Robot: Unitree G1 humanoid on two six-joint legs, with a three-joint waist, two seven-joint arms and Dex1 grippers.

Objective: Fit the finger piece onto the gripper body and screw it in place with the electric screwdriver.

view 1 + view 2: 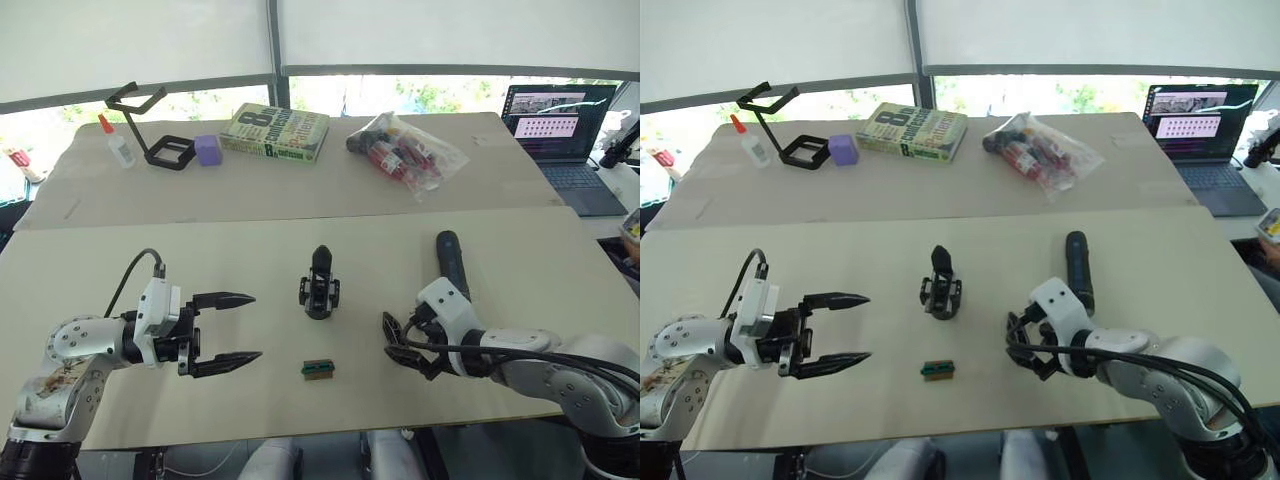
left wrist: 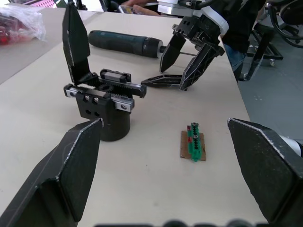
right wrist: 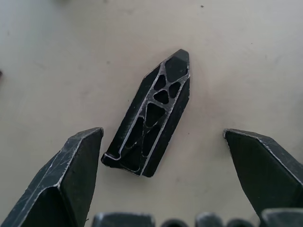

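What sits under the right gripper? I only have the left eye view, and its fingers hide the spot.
Observer: A small black tapered plastic finger piece lies flat on the table, between the right gripper's open fingers.
Operator: Which side faces up?
Observer: Its hollow, ribbed side.
Operator: Is the mount free?
Observer: Yes. The small black blocky gripper body carries one upright finger on its toothed rail; the rail's other end is bare.

finger piece (image 3: 150, 116): black | gripper body (image 1: 319, 288): black | small block (image 1: 318, 369): green-red | cube (image 1: 208, 150): purple
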